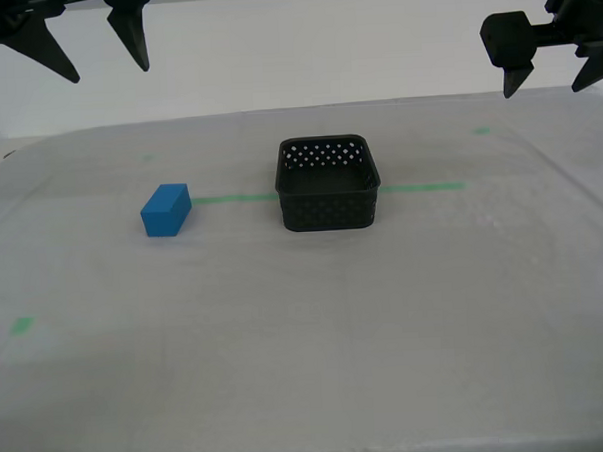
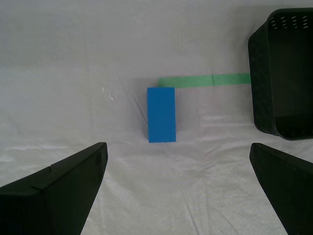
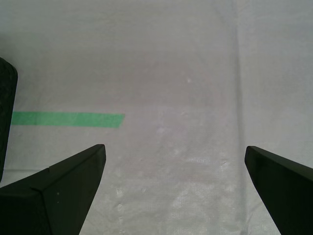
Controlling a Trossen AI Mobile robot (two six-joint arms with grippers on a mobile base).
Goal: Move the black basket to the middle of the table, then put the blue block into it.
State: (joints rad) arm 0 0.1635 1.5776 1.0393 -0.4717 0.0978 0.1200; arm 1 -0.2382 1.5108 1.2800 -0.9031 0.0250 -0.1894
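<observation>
Second gripper (image 2: 176,191): jaws spread wide, holding nothing, hanging well above the white wrinkled sheet of the table (image 2: 73,73); only the two dark fingertips (image 2: 63,186) show, both cut off by the frame edge. Directly below and between them, untouched: the small solid bright-blue rectangular block (image 2: 161,114), lying flat on the sheet. Just beyond it, one end of the thin green tape line (image 2: 205,80). Further along that line, the squarish black plastic basket with perforated sides (image 2: 281,73), only partly in frame, interior dark and apparently empty.

First gripper (image 3: 173,188): jaws likewise wide apart, gripping nothing, high over bare sheet, fingertips again cropped. A dark sliver at the frame's margin, probably the basket wall, too little visible to be sure.

Exterior view: second gripper (image 1: 89,50) at the upper left, first gripper (image 1: 550,75) at the upper right, both truncated by the frame. Basket (image 1: 328,185) upright, about mid-table, sitting across the tape line (image 1: 420,189). Blue block (image 1: 166,210) to the exterior view's left of the basket, well apart from it, on the table (image 1: 307,346). Small green patches (image 1: 22,324) scattered on the sheet.
</observation>
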